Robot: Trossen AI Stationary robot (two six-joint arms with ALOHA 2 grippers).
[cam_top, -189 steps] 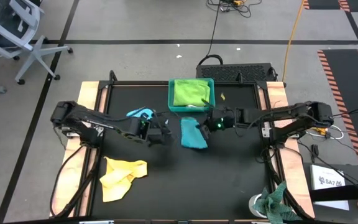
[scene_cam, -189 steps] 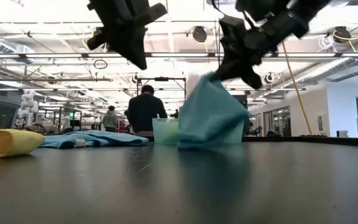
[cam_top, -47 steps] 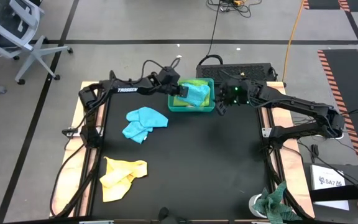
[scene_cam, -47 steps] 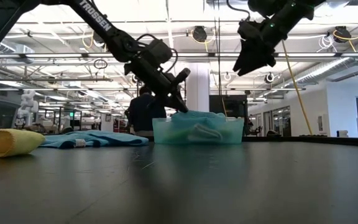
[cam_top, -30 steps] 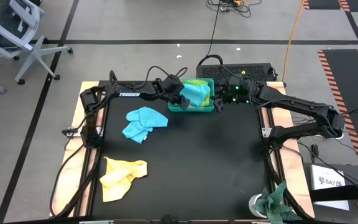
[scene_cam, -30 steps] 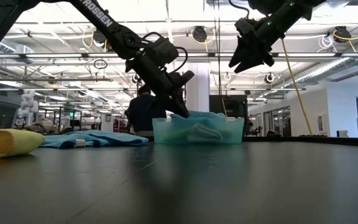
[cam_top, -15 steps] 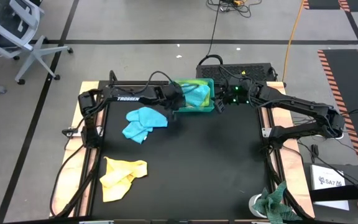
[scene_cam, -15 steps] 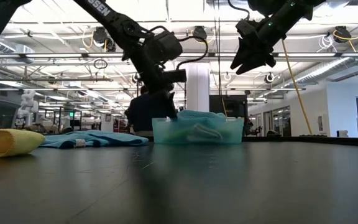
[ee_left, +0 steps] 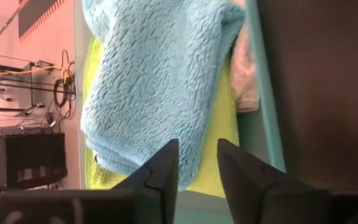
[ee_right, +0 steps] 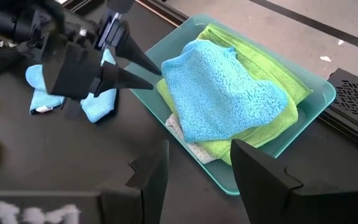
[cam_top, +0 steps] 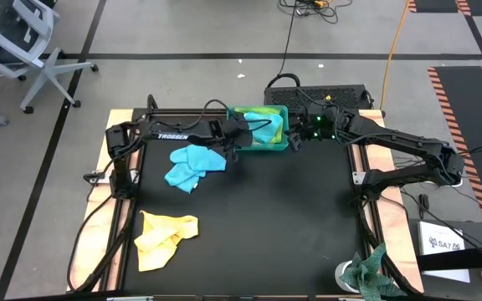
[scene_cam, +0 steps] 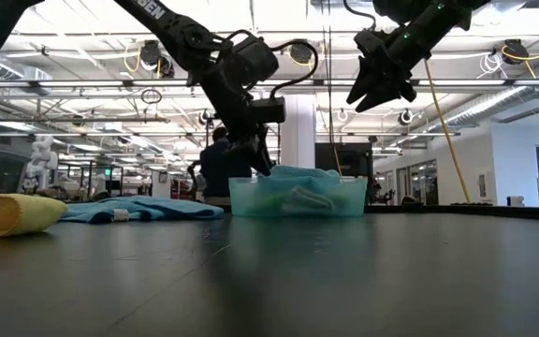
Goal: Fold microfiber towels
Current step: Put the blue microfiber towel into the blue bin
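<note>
A turquoise towel (ee_right: 222, 102) lies folded on a lime green towel (ee_right: 288, 78) in the teal tray (cam_top: 258, 149) at the table's far middle. A pale cloth (ee_right: 185, 142) shows under both at the tray's near side. My left gripper (ee_left: 197, 165) stands open at the tray's left near corner, slanting down, its fingertips (ee_right: 157, 70) at the turquoise towel's edge. My right gripper (ee_right: 197, 162) hangs open above the table just right of the tray. A light blue towel (cam_top: 192, 163) and a yellow towel (cam_top: 164, 237) lie crumpled on the table's left half. My left gripper has its open fingertips right at the left edge (ee_right: 166, 74) of the turquoise towel, coming from the table's left and slanting down. I cannot tell whether they touch it. The towel rests on the lime green towel in the tray.
A mottled green-and-white rag (cam_top: 366, 272) lies at the near right corner beside a white paper (cam_top: 442, 242). A black box (cam_top: 316, 94) sits behind the tray. The table's middle and right show bare black top (cam_top: 291, 217).
My left gripper has rolled about its own axis and moved toward the table's far side, to the left near corner of the tray. The turquoise towel stays lying on the lime green one in the tray.
</note>
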